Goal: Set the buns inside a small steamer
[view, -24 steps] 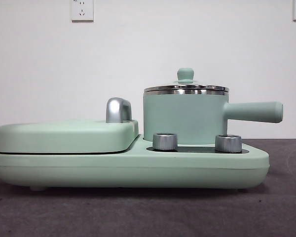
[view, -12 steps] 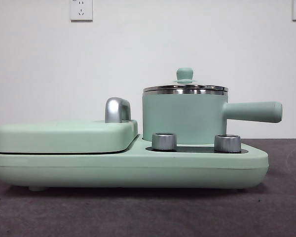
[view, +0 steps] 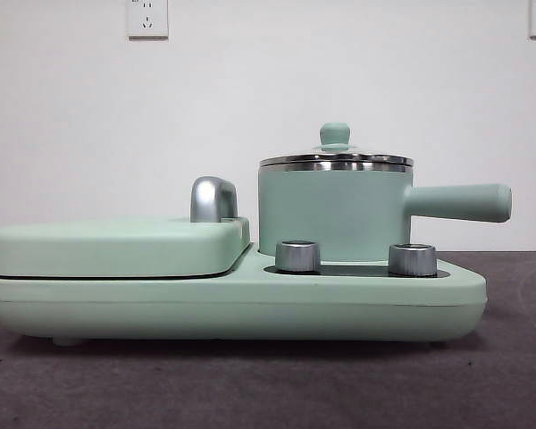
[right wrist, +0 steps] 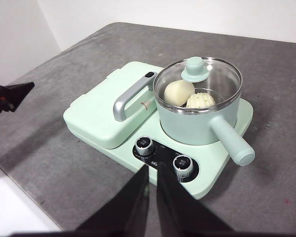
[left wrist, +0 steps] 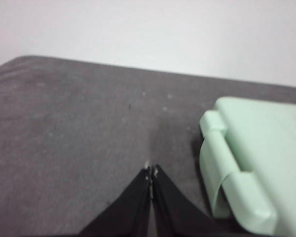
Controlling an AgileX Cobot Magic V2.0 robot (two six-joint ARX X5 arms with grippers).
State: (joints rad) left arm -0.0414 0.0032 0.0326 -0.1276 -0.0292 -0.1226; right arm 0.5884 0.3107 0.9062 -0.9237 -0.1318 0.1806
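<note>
Cream-white buns point(right wrist: 187, 95) sit inside the lidded small steamer point(view: 335, 210); both end effectors point(left wrist: 151, 173) point(right wrist: 153, 170) are closed, empty.

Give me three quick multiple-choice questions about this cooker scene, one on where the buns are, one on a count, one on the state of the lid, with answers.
1. Where are the buns?
A. On the table beside the cooker
B. Inside the small steamer
C. On the flat griddle

2. How many silver knobs are on the cooker's front panel?
A. One
B. Two
C. Four

3. What is the state of the glass lid?
A. On the steamer, closed
B. Lying on the table
C. Held by a gripper

Answers:
1. B: the right wrist view shows both buns through the lid, inside the pot.
2. B: two knobs stand side by side below the steamer in the front and right wrist views.
3. A: the lid sits on the steel rim, while the right gripper and left gripper are clear of it with jaws shut.
</note>
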